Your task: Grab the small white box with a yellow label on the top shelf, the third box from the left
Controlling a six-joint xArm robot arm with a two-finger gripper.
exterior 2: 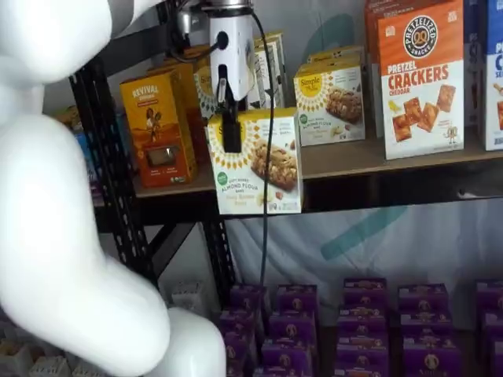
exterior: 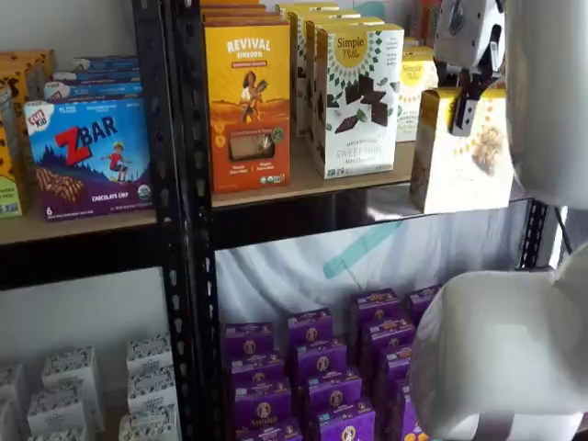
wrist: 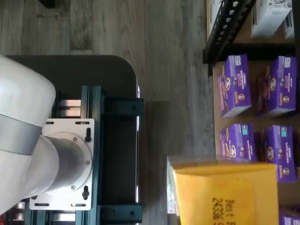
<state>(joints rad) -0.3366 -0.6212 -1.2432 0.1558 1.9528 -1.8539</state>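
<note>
While the arm fills much of both shelf views, the gripper (exterior 2: pixel 231 133) shows clearly enough: a white body with black fingers (exterior 2: pixel 232 135) closed on the small white box (exterior 2: pixel 255 161), gripping it at its yellow upper band. That box hangs clear of the top shelf (exterior 2: pixel 369 157), out in front of the dark front rail and partly below the board's level — it rests on no surface. Its face shows a cookie picture and the words "almond flour". In the other shelf view the same carton (exterior: pixel 462 152) hangs in front of the shelf edge, with one dark finger (exterior: pixel 464 115) lying over its yellow top.

Behind it on the board stand an orange Revival box (exterior 2: pixel 157 129), a matching small Simple Mills carton (exterior 2: pixel 330 102) and, well to the side, an orange-and-white pretzel cracker box (exterior 2: pixel 420 78). A taller Simple Mills box with dark squares (exterior: pixel 358 96) stands beside the Revival box.

From the wrist camera, the yellow top of the held box (wrist: pixel 225 197) is close under the lens, with purple boxes (wrist: pixel 236 86) on a lower shelf past it — the fingers themselves do not show there.
</note>
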